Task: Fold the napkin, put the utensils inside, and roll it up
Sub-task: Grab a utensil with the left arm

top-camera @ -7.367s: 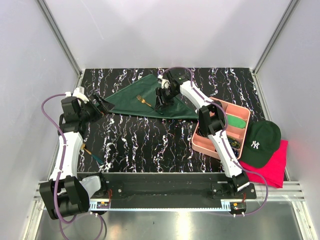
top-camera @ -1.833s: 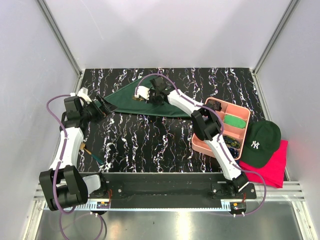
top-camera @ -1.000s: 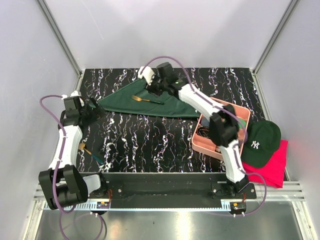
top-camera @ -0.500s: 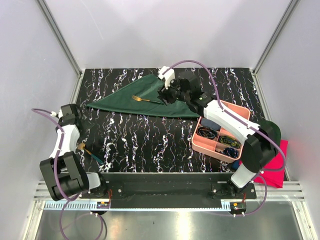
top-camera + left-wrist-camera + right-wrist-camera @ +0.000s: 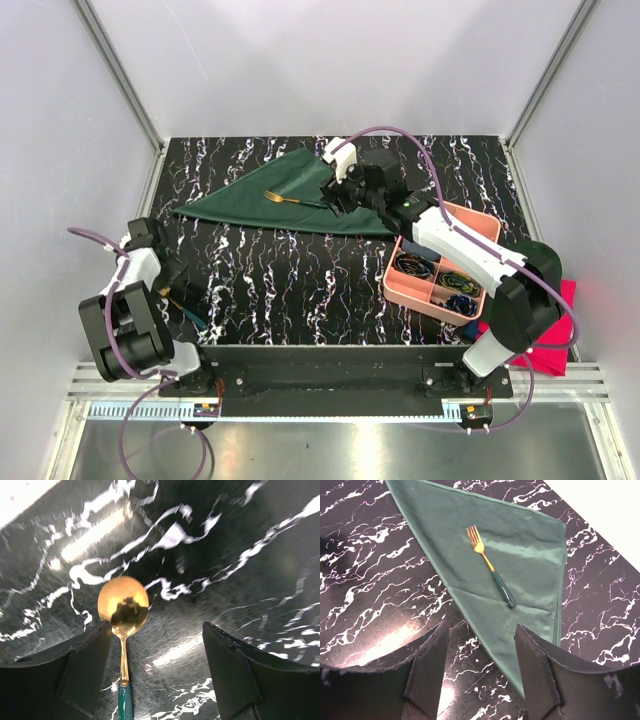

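The napkin point(image 5: 290, 215) point(image 5: 520, 545) is laid flat on the table point(image 5: 300, 280), folded into a triangle. A fork point(image 5: 290, 200) point(image 5: 491, 567) is laid on it near the middle, tines toward the napkin's left corner. The right gripper point(image 5: 335, 195) point(image 5: 481, 630) is held above the napkin, by the fork's handle end, its jaws spread wide and nothing gripped. Well off the napkin's near-left corner, the left gripper point(image 5: 155, 635) is held over a spoon point(image 5: 123, 605), jaws likewise wide apart and empty.

matt, softly creased green cloth in the napkin point(image 5: 530, 540); mirror-bright gold metal on the spoon point(image 5: 123, 601) bowl, centre left; polished gold fork point(image 5: 491, 566) tines, glossy green handle; shiny, glare-streaked black marbled table point(image 5: 240, 540).
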`<state>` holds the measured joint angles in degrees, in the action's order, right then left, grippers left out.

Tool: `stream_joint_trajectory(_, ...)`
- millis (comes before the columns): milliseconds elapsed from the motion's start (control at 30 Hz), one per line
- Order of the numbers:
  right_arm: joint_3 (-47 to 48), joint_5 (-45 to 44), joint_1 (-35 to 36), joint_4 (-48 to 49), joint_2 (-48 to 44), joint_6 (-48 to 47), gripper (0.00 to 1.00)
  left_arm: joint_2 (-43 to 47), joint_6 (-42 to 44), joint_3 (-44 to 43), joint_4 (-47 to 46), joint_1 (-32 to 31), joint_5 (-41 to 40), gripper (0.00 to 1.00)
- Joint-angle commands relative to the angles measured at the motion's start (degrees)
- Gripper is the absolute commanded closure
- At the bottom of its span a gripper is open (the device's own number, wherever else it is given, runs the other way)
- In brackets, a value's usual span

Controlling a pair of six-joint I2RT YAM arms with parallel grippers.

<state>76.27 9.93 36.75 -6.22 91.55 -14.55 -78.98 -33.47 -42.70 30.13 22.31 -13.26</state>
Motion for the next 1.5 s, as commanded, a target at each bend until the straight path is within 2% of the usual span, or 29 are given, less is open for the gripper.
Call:
stream_joint_trajectory(0,-0.24,-1.76,0.07,2.79,-2.43,-0.13,0.36,0.75,-2.56,1.21,-0.86,0.28,-0.1,0.24)
stream_joint_trajectory(233,0.28,-1.32,0.07,2.88,-1.2,-0.13,0.35,0.06,-3.62,2.27,-1.04,0.37,0.33,0.25)
stream_joint_trajectory(400,0.11,-1.58,0.07,2.79,-1.28,-0.4,0.35,-3.55,-3.53,1.65,-1.04,0.54,2.18,0.34)
stream_joint_trajectory(500,0.2,-1.41,0.07,2.79,-1.2,-0.4,0.34,-3.9,-3.62,2.09,-1.83,0.55,2.97,0.52)
stream_joint_trajectory(533,0.2,-1.23,0.07,2.79,-1.11,-0.31,0.34,-3.99,-3.7,2.09,-1.92,0.55,3.23,0.63)
stream_joint_trajectory(600,0.2,-1.15,-0.01,2.7,-1.02,-0.31,0.34,-4.6,-3.62,2.09,-2.18,0.55,4.11,0.72)
stream_joint_trajectory(633,0.2,-1.06,0.07,2.7,-1.02,-0.22,0.34,-4.86,-3.62,2.01,-2.27,0.55,4.46,0.83)
stream_joint_trajectory(700,0.2,-0.8,0.07,2.7,-0.93,-0.22,0.34,-5.39,-3.53,1.74,-2.44,0.46,5.86,0.97)
stream_joint_trajectory(733,0.2,-0.71,0.07,2.62,-0.76,-0.22,0.34,-5.05,-3.44,1.57,-2.62,0.46,6.4,1.0)
stream_joint_trajectory(1000,1.25,3.86,0.07,2.18,1.88,3.02,0.34,1.37,-2.65,1.92,-7.0,-1.82,12.9,1.0)
stream_joint_trajectory(1067,1.86,6.4,0.42,2.0,3.02,4.43,0.34,3.48,-3.09,2.79,-9.03,-2.79,17.97,1.0)
stream_joint_trajectory(1333,1.08,13.87,4.81,2.7,8.02,11.99,0.37,10.58,-4.05,4.02,-18.25,-8.15,29.59,1.0)
stream_joint_trajectory(1467,-0.07,19.75,7.54,8.65,10.14,18.66,0.37,15.69,-6.42,6.83,-26.68,-9.73,39.23,1.0)
